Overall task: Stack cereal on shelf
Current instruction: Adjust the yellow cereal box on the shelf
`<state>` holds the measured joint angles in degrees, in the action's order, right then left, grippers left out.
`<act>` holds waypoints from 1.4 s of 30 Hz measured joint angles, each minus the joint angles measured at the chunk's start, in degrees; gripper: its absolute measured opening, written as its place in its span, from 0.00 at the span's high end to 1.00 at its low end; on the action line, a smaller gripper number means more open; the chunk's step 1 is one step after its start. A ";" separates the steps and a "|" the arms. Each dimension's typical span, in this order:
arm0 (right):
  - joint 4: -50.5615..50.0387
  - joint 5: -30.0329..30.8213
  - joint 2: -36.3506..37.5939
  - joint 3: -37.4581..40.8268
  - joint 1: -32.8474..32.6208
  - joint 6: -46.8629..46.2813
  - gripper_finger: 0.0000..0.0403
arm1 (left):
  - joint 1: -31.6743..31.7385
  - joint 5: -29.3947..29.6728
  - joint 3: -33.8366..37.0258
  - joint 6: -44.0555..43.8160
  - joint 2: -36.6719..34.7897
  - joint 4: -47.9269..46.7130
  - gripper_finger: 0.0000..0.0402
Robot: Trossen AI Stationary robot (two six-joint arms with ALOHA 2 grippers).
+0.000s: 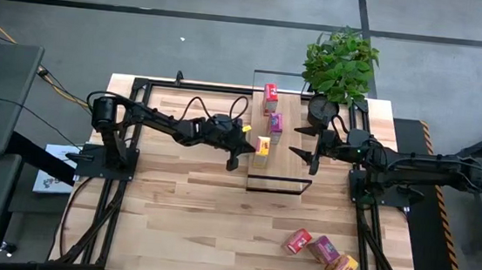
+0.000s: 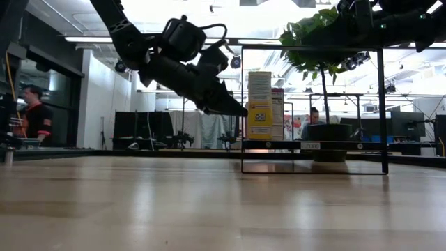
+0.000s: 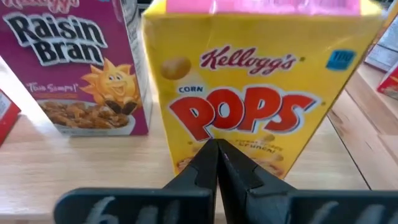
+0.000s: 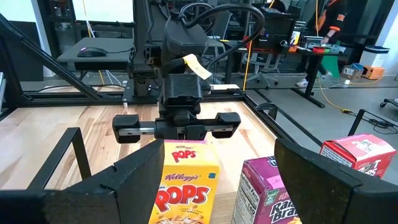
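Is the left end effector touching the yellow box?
Cannot tell: the left wrist view shows the shut left end effector right at the yellow box, neither contact nor gap plain.

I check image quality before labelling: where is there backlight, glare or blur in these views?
Low view: bright room behind leaves the left arm and plant as dark silhouettes; glare on the table. Left wrist view: the shut fingers are close and soft, the yellow box fills the picture. High view: even light.

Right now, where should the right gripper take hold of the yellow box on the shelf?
Probably across its two narrow sides, near the top. The yellow box stands upright on the shelf, and the open right gripper faces it. The purple box stands close, so come straight in.
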<state>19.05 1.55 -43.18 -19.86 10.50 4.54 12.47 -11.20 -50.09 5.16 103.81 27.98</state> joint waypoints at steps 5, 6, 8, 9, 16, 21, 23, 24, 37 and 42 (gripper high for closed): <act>0.00 0.00 0.00 0.00 0.00 0.00 0.26 | 0.00 0.02 -0.02 -0.46 0.00 1.23 1.00; 0.00 0.01 0.00 0.00 0.00 0.00 0.26 | 0.00 0.02 -0.02 -0.81 0.00 1.28 1.00; 0.00 0.01 0.00 0.00 0.00 0.00 0.26 | 0.00 0.04 -0.02 -2.09 0.34 1.89 1.00; 0.00 0.02 0.00 0.00 0.00 0.00 0.26 | 0.00 0.05 -0.12 -2.71 0.76 2.46 1.00; -0.05 0.01 0.00 0.00 0.02 0.00 0.26 | -0.55 0.12 -1.53 -4.50 3.80 1.98 1.00; -0.65 0.00 0.00 0.00 0.00 0.00 0.26 | -0.56 -0.01 -2.73 -4.56 4.22 1.90 1.00; -0.77 0.00 0.01 0.00 0.00 0.00 0.26 | -0.83 -0.07 -2.90 -4.72 4.22 1.95 1.00; -0.84 0.00 0.01 0.00 0.01 0.00 0.26 | -0.92 -0.08 -2.94 -5.09 4.22 1.95 1.00; -0.84 0.02 0.00 0.00 0.00 0.00 0.26 | -2.98 1.16 -2.95 -8.11 4.22 2.26 1.00; -0.83 0.02 0.01 0.00 0.00 -0.01 0.26 | -2.18 3.39 -2.95 -5.22 4.22 2.31 1.00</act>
<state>18.22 1.56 -43.17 -19.86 10.50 4.53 10.29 -7.81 -53.04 -0.06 108.03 30.29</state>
